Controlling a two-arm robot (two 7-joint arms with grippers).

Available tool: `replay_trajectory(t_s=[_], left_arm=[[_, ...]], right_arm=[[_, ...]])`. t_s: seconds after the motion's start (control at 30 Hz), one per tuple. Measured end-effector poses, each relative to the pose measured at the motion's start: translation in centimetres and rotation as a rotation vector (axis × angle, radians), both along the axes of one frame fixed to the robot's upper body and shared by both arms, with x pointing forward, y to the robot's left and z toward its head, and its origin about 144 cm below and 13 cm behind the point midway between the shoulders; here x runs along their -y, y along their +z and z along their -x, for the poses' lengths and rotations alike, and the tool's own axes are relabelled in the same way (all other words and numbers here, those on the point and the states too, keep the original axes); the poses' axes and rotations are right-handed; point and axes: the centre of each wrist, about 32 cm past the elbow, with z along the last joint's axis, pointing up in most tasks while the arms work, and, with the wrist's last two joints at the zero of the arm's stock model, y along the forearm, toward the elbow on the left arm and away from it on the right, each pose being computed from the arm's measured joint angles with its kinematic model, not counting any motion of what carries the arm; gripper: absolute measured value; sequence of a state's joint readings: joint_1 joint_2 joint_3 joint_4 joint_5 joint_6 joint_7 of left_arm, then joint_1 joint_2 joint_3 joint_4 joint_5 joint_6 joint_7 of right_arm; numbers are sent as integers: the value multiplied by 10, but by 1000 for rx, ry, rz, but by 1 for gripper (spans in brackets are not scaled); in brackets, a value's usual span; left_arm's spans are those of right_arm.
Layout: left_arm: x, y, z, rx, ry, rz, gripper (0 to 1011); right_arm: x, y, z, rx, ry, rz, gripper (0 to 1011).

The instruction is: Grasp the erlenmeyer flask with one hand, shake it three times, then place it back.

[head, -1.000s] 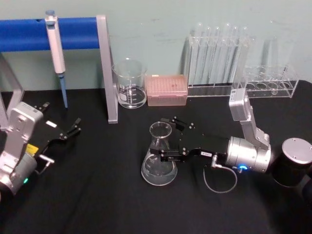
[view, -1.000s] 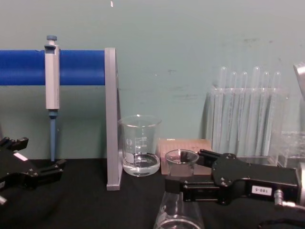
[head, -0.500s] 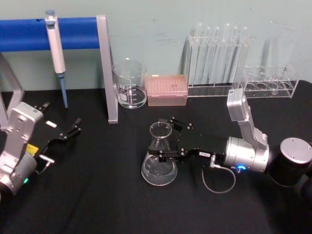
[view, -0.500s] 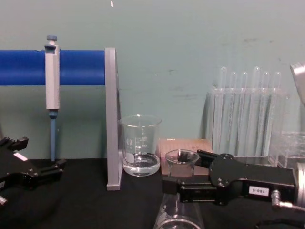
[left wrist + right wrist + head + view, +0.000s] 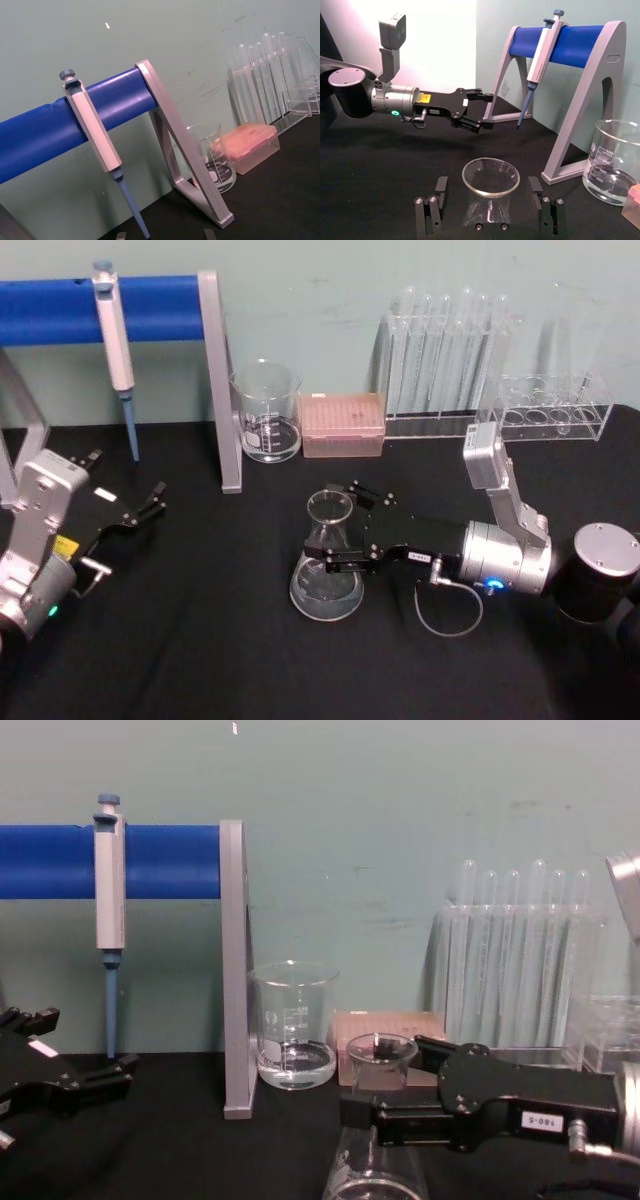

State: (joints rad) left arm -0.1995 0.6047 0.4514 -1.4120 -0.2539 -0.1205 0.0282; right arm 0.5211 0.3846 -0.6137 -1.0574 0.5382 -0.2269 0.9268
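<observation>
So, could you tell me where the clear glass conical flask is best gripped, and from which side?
Probably the narrow neck of the clear glass conical flask, under its flared rim, level from the robot's right, where the right gripper straddles it with open jaws. The cone below widens; the rim should stop slipping.

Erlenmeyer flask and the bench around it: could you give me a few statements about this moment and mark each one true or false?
1. The right gripper has its open fingers on either side of the erlenmeyer flask neck. True.
2. The flask is lifted clear of the table. False: it stands upright on the black table.
3. The left gripper holds the pipette. False: the pipette hangs on the blue stand; the left gripper is open and off to the left.
4. The beaker stands between the stand's grey leg and the pink box. True.
</observation>
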Motion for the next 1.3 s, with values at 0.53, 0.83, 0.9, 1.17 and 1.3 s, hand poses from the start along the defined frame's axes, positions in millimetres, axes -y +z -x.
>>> replay_trajectory(t_s=[0.53,0.83,0.9,1.17,1.3], left_arm=[[0,0,0,0,0,0,1001],[0,0,0,0,0,0,1001],[0,0,0,0,0,0,1001],[0,0,0,0,0,0,1001],[0,0,0,0,0,0,1001]], right_arm=[[0,0,0,-1,1,-1,1000],[0,0,0,-1,2,-2,1000],[0,0,0,-1,2,-2,1000],[0,0,0,-1,2,-2,1000],[0,0,0,-1,2,-2,967]])
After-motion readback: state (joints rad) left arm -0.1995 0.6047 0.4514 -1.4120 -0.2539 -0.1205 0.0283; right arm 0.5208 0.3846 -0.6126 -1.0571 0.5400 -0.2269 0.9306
